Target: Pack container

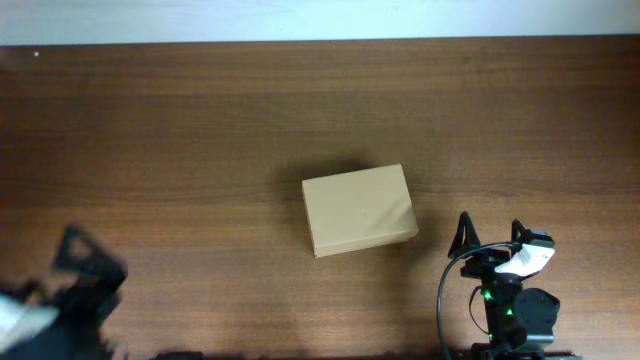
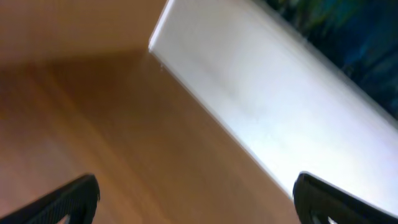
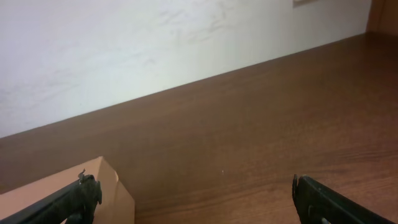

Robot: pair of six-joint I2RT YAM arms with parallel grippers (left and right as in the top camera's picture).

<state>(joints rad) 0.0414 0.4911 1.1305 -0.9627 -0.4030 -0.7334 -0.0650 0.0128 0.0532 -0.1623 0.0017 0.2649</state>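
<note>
Brown table (image 1: 200, 120): container (image 1: 359, 210) shows whole only overhead; left end effector (image 2: 196, 186) and right end effector (image 3: 196, 185) gape.

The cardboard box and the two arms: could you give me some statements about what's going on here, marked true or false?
1. The box has its lid shut. True.
2. The right tool is gripping the box. False: it is open, holds nothing and is apart from the box.
3. The left tool is open. True.
4. The box sits at the far edge of the table. False: it lies near the middle.
</note>
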